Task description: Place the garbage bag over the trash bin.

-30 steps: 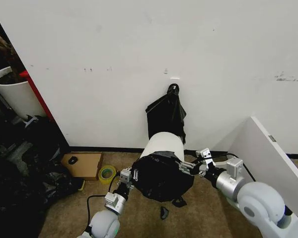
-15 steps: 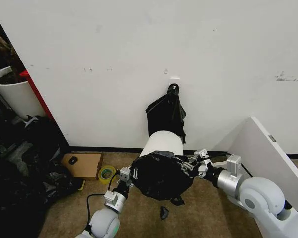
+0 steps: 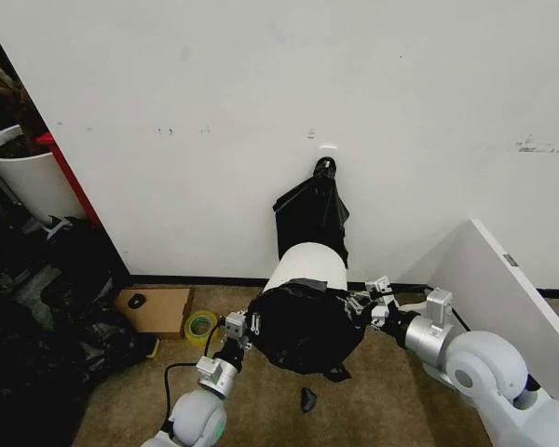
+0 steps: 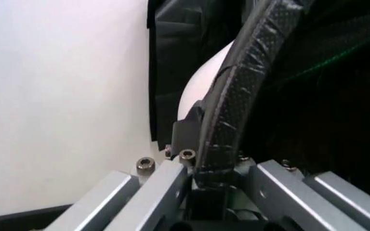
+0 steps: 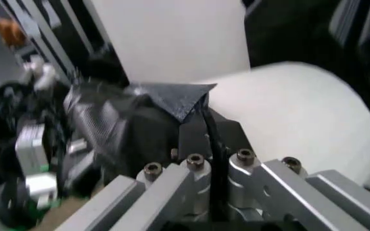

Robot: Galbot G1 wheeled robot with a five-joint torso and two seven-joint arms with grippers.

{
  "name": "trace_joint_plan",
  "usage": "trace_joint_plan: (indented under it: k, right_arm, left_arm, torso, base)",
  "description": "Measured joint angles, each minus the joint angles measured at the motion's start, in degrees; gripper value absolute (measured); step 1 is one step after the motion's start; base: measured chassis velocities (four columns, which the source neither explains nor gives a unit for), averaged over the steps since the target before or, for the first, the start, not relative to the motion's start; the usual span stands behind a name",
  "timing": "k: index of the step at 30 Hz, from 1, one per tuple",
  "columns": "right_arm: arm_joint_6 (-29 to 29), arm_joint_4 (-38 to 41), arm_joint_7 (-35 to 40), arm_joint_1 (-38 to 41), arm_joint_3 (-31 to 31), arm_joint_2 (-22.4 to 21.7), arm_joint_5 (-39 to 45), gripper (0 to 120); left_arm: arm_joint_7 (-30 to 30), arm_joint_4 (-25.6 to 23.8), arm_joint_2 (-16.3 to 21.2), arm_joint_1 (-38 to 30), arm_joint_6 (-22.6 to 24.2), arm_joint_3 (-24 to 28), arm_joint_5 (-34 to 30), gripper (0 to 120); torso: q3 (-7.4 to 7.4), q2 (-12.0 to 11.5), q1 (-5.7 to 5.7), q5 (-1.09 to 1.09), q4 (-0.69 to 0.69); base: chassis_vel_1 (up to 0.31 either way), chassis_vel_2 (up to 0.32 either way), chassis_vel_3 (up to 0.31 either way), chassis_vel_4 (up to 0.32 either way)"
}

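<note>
Left gripper (image 3: 243,328) and right gripper (image 3: 365,307) each clamped on garbage bag (image 3: 303,329) hem, opposite sides; trash bin (image 3: 307,266) lay beyond, mouth toward robot.

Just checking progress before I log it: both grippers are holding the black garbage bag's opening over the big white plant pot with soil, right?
Not the plant pot. The head view shows the left gripper and right gripper holding the garbage bag over the cream trash bin; the plant pot stands far off to the left.
</note>
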Motion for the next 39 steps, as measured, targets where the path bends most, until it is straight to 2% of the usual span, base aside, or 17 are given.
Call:
trace_joint_plan:
  k: [7,16,19,26,28,30,32,33,34,36,38,39]
  right_arm:
    - [7.8,-2.4,-2.7,0.6,-0.1,2.0,3.7,0]
    - [17.5,-8.6,-13.6,0.7,2.3,1.9,4.7,0]
    - [23.1,-12.5,-19.2,1.2,2.5,2.4,2.5,0]
    - [28.0,-12.6,-19.7,0.4,2.4,3.7,3.5,0]
    - [30.6,-10.7,-18.9,-0.5,2.2,4.6,4.0,8]
    - [32.8,-7.9,-15.3,-1.9,2.0,5.6,3.3,17]
    - [32.2,-3.7,-4.1,-3.8,1.3,6.5,-2.9,25]
    - [32.2,-3.7,-4.1,-3.8,1.3,6.5,-2.9,25]
    - [29.0,-0.1,4.2,-5.3,0.4,7.0,-7.7,30]
    - [23.7,6.0,17.7,-7.9,-1.8,7.7,-10.1,39]
    - [21.9,9.5,25.0,-9.9,-2.6,8.1,-9.8,45]
    - [21.9,11.1,27.4,-11.5,-2.6,8.3,-10.0,50]
  left_arm:
    - [1.5,-1.5,0.3,0.2,1.1,0.1,-4.8,0]
    - [3.5,-4.3,2.3,-0.1,4.4,-1.3,-11.8,0]
    - [3.5,-4.9,2.4,-0.1,5.3,-1.6,-13.8,0]
    - [1.2,-4.2,1.4,-0.5,6.0,-1.7,-13.5,0]
    - [0.3,-4.2,0.9,-0.6,6.8,-1.6,-14.3,0]
    - [-1.1,-4.7,0.7,-0.6,8.2,-1.6,-15.7,0]
    - [-2.8,-5.5,0.7,-0.5,10.2,-1.6,-17.3,0]
    - [-2.8,-5.5,0.7,-0.5,10.2,-1.6,-17.3,0]
    - [-4.0,-6.0,0.7,-0.5,11.8,-1.6,-18.6,0]
    - [-7.0,-7.0,0.6,-0.8,14.8,-1.6,-21.2,0]
    - [-9.6,-7.9,0.4,-1.2,17.7,-1.7,-23.4,0]
    - [-11.6,-8.7,0.2,-1.6,20.8,-1.9,-25.7,0]
  torso:
    - [0.00,0.0,0.00,0.00,0.00]
    - [0.00,0.0,0.00,0.00,0.00]
    - [0.00,0.0,0.00,0.01,0.00]
    - [0.00,0.0,0.00,0.00,0.00]
    - [0.00,0.0,0.00,-0.02,0.00]
    - [0.00,0.0,0.00,0.00,0.00]
    - [0.00,0.0,0.00,-0.01,0.01]
    - [0.00,0.0,0.00,-0.01,0.01]
    - [0.00,0.0,0.00,0.00,0.00]
    - [0.00,0.0,0.00,-0.01,0.01]
    - [-0.01,0.0,0.00,-0.02,0.01]
    - [-0.01,0.0,0.00,-0.01,-0.01]
  base:
    - [0.000,0.000,0.000,0.000]
    - [0.000,0.000,0.000,0.000]
    - [0.000,0.000,0.000,0.000]
    - [0.000,0.000,0.000,0.000]
    - [0.000,0.000,0.000,0.000]
    - [0.000,0.000,0.000,0.000]
    - [0.000,0.000,0.000,0.000]
    - [0.000,0.000,0.000,0.000]
    - [0.000,0.000,0.000,0.000]
    - [0.000,0.000,0.000,0.000]
    - [0.000,0.000,0.000,0.000]
    - [0.000,0.000,0.000,0.000]
